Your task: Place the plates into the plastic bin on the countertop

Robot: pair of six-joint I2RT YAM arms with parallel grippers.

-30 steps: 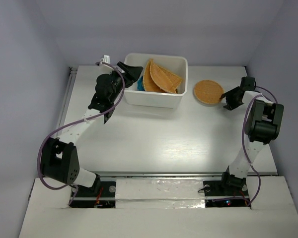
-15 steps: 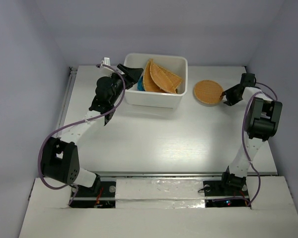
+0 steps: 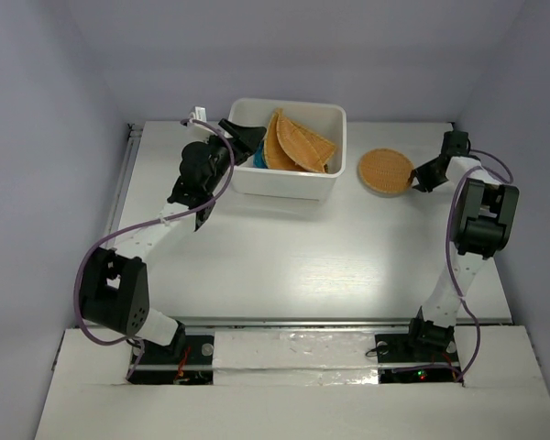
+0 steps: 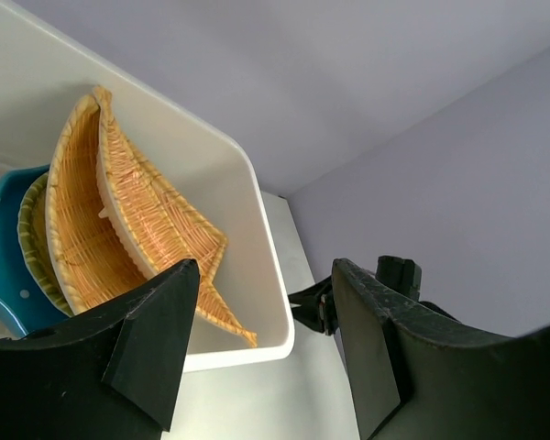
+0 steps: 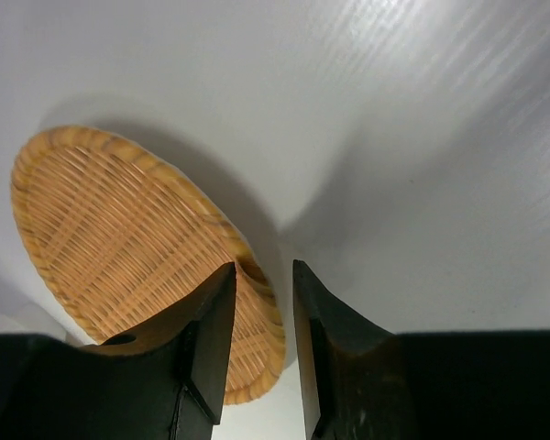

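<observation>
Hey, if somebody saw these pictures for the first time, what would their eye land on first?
Probably the orange wicker plates leaning with a teal plate in the white plastic bin at the back of the table, the open left gripper poised at its left end. Next, the lone round wicker plate lying right of the bin, its right edge between the fingers of the right gripper.

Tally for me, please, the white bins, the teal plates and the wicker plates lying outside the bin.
White plastic bin: 1
Teal plate: 1
Wicker plate outside the bin: 1
Total: 3
</observation>
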